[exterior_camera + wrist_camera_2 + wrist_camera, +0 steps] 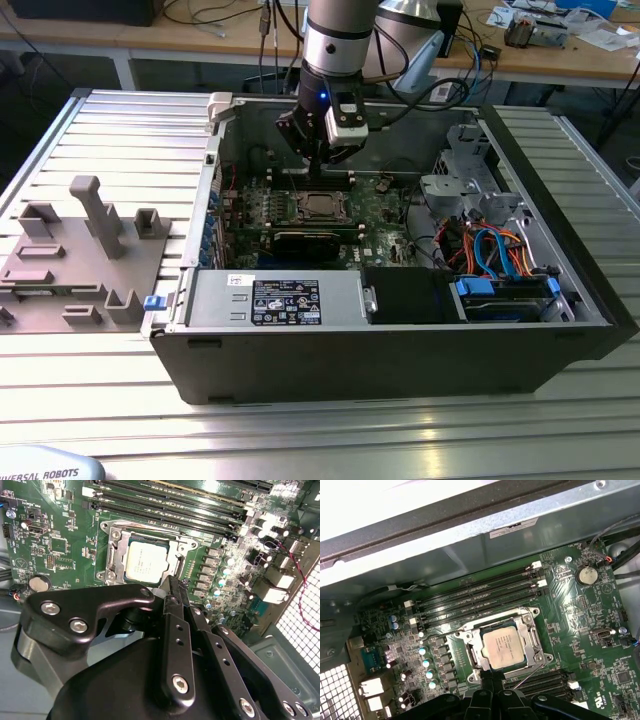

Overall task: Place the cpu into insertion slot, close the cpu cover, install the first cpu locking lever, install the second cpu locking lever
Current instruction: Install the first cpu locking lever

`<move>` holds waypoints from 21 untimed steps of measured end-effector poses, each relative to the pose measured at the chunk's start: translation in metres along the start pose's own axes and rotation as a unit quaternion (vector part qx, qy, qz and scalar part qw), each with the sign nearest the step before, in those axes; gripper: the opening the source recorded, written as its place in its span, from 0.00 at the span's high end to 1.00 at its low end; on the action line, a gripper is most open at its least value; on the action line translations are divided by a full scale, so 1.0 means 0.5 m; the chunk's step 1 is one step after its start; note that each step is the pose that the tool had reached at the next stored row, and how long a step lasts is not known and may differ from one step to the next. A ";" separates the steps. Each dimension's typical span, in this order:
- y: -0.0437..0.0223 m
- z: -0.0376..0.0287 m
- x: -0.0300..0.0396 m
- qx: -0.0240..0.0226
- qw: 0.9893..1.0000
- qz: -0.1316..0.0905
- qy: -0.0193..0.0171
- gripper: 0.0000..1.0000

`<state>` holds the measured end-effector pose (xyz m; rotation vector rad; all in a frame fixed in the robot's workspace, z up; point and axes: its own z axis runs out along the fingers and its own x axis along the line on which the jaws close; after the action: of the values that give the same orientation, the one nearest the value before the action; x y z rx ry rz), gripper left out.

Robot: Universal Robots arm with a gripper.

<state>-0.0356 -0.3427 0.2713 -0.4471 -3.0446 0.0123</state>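
Observation:
The cpu [145,562] [505,647] lies silvery face up in the insertion slot [112,555] in the middle of the green board. The cpu cover [536,639] is folded down flat around it, and the chip shows through its window. A thin wire locking lever [530,672] slants up beside the socket, near the fingertips. My gripper [171,582] [492,682] hangs shut and holds nothing, with its tips just off the socket's edge. In the exterior view the gripper [318,162] hovers over the cpu [318,206] inside the open computer case.
Long black memory slots [480,597] run beside the socket. The case wall [400,350] rings the board, with a labelled grey box [285,300] in front. A metal drive cage [465,185] and blue cables [500,250] are at the exterior view's right. A grey fixture plate [80,250] lies at its left.

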 end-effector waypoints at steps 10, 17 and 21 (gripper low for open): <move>0.000 0.000 0.000 -0.003 1.000 -0.026 0.001 0.89; 0.000 0.000 0.000 -0.002 0.999 -0.039 0.001 0.89; 0.000 0.000 0.000 -0.002 0.999 -0.043 0.001 0.89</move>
<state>-0.0355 -0.3427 0.2713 -0.3166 -3.0595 0.0014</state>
